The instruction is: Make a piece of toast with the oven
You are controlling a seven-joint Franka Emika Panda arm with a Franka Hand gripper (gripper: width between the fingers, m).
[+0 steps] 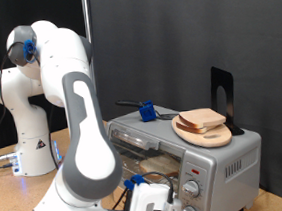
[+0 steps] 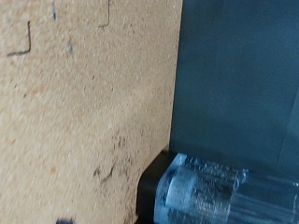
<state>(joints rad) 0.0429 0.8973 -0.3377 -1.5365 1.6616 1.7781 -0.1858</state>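
Sitting on top of the oven (image 1: 185, 146): a round wooden plate (image 1: 202, 132) carrying the piece of toast (image 1: 203, 119), pale in the middle with a tan crust, apparently two slices stacked or overlapping, though hard to separate at this size. Standing behind the plate, a dark upright bracket (image 1: 222, 96); lying further toward the exterior view's left on the oven top, a small blue-handled object (image 1: 147, 112). Hanging low at the exterior view's bottom, in front of the oven's door and knobs, the tool (image 1: 156, 207), partly cropped, its opening impossible to judge. Showing in the wrist view only speckled particle-board surface (image 2: 84, 103), a dark panel (image 2: 243, 75) and a clear, ridged plastic piece (image 2: 201, 191) at the edge; no bread between the fingers there. Judging by appearance: bread likely being light, soft and crumbly, denting or tearing under a hard pinch, with little stiffness when held by a corner. Probably handling best by gripping gently across the firmer crust edge overhanging the plate, rather than pressing into the soft centre.
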